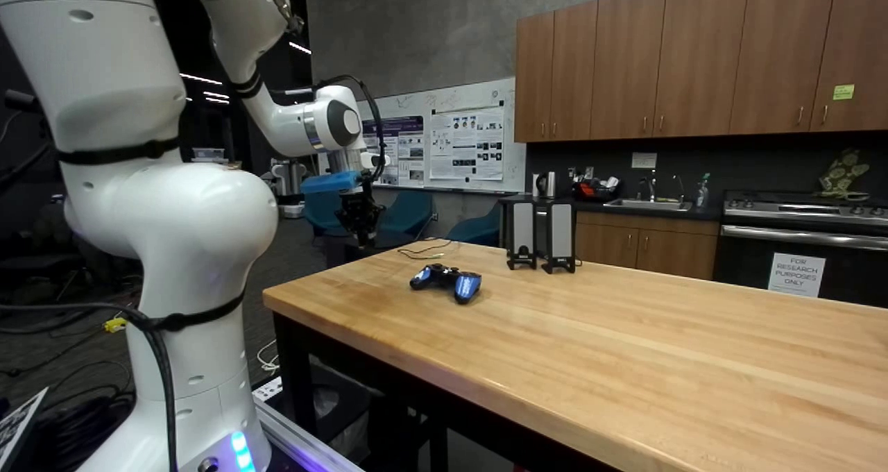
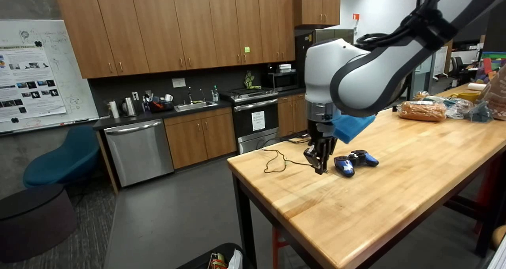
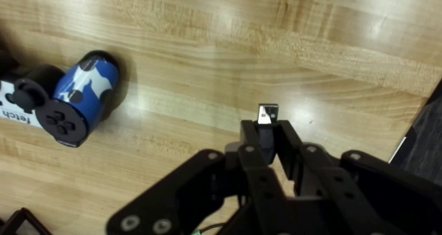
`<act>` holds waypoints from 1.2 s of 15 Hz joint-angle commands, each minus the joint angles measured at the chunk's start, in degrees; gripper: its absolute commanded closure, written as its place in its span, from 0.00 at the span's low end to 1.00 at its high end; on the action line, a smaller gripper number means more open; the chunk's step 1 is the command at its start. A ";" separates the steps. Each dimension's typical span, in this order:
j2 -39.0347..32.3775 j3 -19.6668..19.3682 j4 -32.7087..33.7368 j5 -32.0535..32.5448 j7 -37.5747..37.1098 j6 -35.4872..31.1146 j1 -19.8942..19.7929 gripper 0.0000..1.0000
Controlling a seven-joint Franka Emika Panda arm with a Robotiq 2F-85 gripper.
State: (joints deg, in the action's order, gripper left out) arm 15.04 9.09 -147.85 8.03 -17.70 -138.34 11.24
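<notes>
My gripper [image 3: 266, 125] is shut on a USB plug [image 3: 267, 114] with a dark body and a metal end that sticks out past the fingertips. The gripper also shows over the table's end in both exterior views [image 1: 366, 239] [image 2: 320, 168]. A game controller [image 3: 86, 86] with blue and white camouflage grips lies apart from the gripper, left of it in the wrist view. It rests on the wooden table in both exterior views [image 1: 446, 281] [image 2: 355, 162]. A thin dark cable [image 2: 274, 158] runs along the table to the gripper. A green-tipped plug [image 3: 197, 232] shows at the wrist view's bottom edge.
Two grey and black speakers [image 1: 522, 230] [image 1: 560, 232] stand near the table's far edge in an exterior view. A dark-framed object [image 3: 27, 224] shows at the wrist view's lower left. Bagged bread [image 2: 422, 110] and other items lie at the table's far end. The table edge [image 3: 419, 114] is close.
</notes>
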 commanded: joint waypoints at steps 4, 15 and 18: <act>15.22 5.00 -10.01 -1.63 -1.41 2.01 0.33 0.95; 20.11 9.34 -9.11 -6.14 -1.65 6.38 3.01 0.95; 18.38 10.45 -8.10 -8.71 -0.16 7.03 5.93 0.95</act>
State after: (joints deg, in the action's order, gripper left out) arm 35.13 18.93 -157.40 1.96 -19.58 -132.57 14.62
